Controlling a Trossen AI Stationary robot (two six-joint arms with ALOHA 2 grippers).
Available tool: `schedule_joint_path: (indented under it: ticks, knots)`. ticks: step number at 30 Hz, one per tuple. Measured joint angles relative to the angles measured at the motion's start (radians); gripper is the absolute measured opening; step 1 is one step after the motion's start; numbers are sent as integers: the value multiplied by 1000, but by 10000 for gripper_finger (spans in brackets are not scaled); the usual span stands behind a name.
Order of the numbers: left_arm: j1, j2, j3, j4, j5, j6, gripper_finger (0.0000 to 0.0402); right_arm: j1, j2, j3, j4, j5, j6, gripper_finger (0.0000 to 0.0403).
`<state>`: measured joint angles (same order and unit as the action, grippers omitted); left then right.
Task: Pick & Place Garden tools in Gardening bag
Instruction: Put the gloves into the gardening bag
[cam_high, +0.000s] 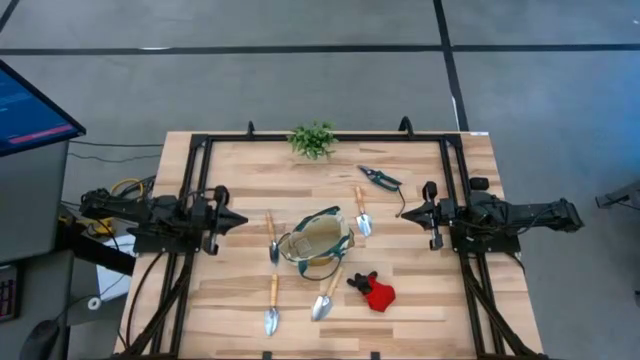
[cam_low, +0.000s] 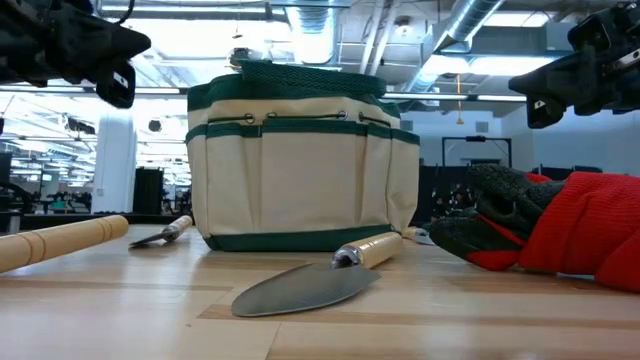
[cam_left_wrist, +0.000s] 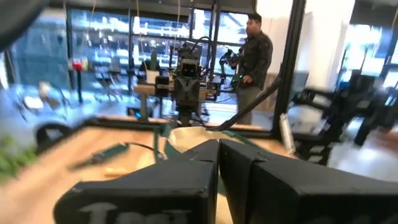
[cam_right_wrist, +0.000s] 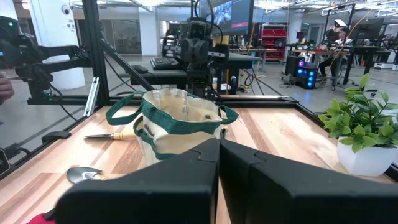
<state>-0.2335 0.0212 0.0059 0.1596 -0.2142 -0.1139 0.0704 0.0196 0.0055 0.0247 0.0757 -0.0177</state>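
Front tabletop (cam_high: 420, 310): two trowels with wooden handles lie nearest the front edge, one trowel (cam_high: 272, 305) on the left and another trowel (cam_high: 326, 295) just right of it, its handle end close to the bag.
Red-and-black item (cam_high: 373, 291): lies right of the front trowels, near the bag; in the low view it looks like a glove, though I cannot be sure.
Gardening bag (cam_high: 317, 242): stands upright at the middle of the tabletop, mouth open, loop handles drooping; no tool shows inside it.
Mid trowels: a third trowel (cam_high: 272, 238) lies just left of the bag, a fourth trowel (cam_high: 362, 213) just right of it.
Left hand (cam_high: 238, 219): hangs above the left side of the tabletop, fingers closed together, holding nothing, pointing toward the bag.
Right hand (cam_high: 405, 214): hangs above the right side, fingers closed together, empty, pointing toward the bag.
Pruning shears (cam_high: 379, 177): lie farther back, right of centre.
Potted plant (cam_high: 312, 140): stands at the far edge.
Beyond: a person (cam_left_wrist: 252, 62) stands in the room.
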Motion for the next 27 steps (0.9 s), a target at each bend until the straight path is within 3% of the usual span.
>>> schedule_joint_path:
  ticks: [27]
  knots:
    - [0,0,0,39,-27,39,2,-2,0,0,17,53,-78,0]
